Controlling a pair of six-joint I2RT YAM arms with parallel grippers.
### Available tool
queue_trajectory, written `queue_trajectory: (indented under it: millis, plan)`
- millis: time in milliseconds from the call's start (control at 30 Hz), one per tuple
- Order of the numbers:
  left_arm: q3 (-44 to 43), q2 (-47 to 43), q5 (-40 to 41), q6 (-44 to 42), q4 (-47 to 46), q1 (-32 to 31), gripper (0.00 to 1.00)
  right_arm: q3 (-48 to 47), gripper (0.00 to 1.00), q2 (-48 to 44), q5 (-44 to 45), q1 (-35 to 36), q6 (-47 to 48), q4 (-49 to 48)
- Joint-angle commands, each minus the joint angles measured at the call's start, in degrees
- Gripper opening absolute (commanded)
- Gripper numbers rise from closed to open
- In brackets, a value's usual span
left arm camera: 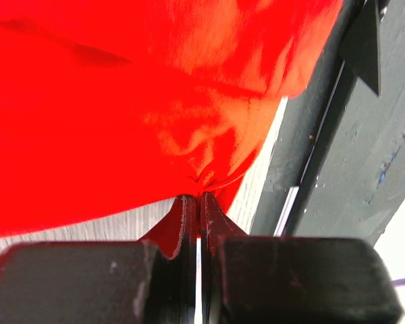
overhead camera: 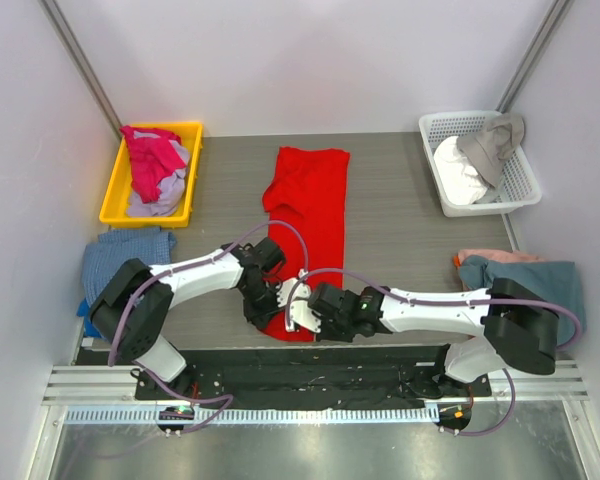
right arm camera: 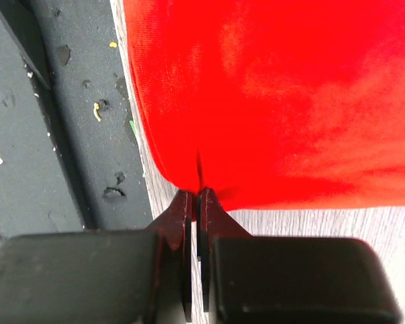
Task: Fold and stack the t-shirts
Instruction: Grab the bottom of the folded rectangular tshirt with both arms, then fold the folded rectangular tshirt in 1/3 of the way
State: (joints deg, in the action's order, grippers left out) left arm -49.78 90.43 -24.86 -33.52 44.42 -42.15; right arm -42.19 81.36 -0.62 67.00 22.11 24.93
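A bright red t-shirt (overhead camera: 310,200) lies as a long narrow strip down the middle of the table, folded lengthwise. My left gripper (overhead camera: 263,310) is shut on its near left corner; the pinched hem shows in the left wrist view (left arm camera: 201,177). My right gripper (overhead camera: 305,318) is shut on its near right corner; the cloth edge shows in the right wrist view (right arm camera: 197,181). Both grippers sit low at the table's near edge. A magenta-pink t-shirt (overhead camera: 150,155) and a pale lavender one (overhead camera: 160,200) lie in the yellow bin (overhead camera: 113,205). A teal t-shirt (overhead camera: 540,275) lies at the right.
A white basket (overhead camera: 525,190) with white and grey cloth stands at the back right. A blue checked cloth (overhead camera: 120,255) lies at the left, a pink cloth (overhead camera: 485,256) under the teal shirt. A black strip (overhead camera: 310,355) runs along the table's near edge.
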Motion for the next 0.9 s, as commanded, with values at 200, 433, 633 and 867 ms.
queue_trajectory:
  millis: [200,433,633,867]
  plan:
    - [-0.2,-5.1,2.7,-0.2,4.6,-0.6,0.00,-3.2,0.01,-5.0,0.4,1.3,-0.1,3.5]
    - [-4.4,-5.3,4.8,0.3,4.3,-0.6,0.00,-4.6,0.01,-6.8,7.4,1.2,1.5,4.0]
    - [-6.9,-6.9,7.7,0.6,3.9,-0.5,0.00,-6.0,0.01,-7.8,10.8,-0.3,2.8,4.3]
    - [-9.1,-9.8,11.1,0.3,3.7,0.8,0.00,-9.0,0.01,-8.6,12.4,-4.6,4.9,4.3]
